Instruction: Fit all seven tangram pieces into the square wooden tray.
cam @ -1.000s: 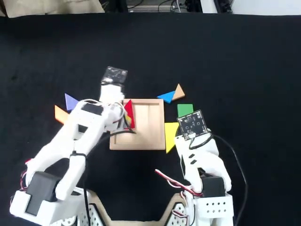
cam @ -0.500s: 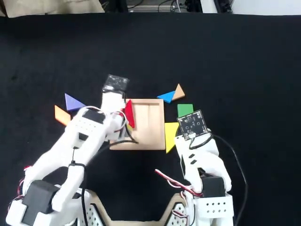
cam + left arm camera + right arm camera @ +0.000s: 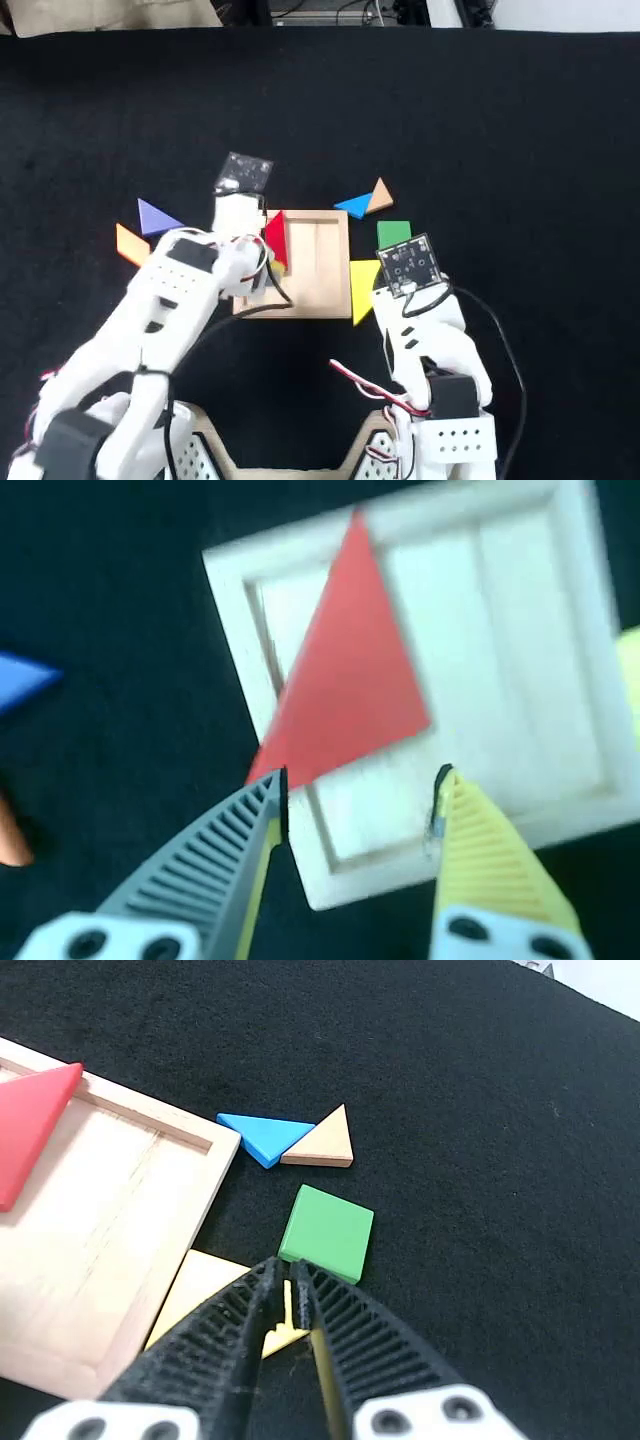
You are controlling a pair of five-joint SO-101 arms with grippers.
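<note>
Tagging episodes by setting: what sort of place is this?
Probably a lab or workshop bench set up for robot trials. The table is covered in black cloth, the left arm and the right arm are mounted side by side, and cables run along the far edge.

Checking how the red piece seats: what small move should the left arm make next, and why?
Probably nudge the red triangle farther into the tray: one corner overlaps the rim, so it likely isn't seated, and the left gripper hovers open over it.
</note>
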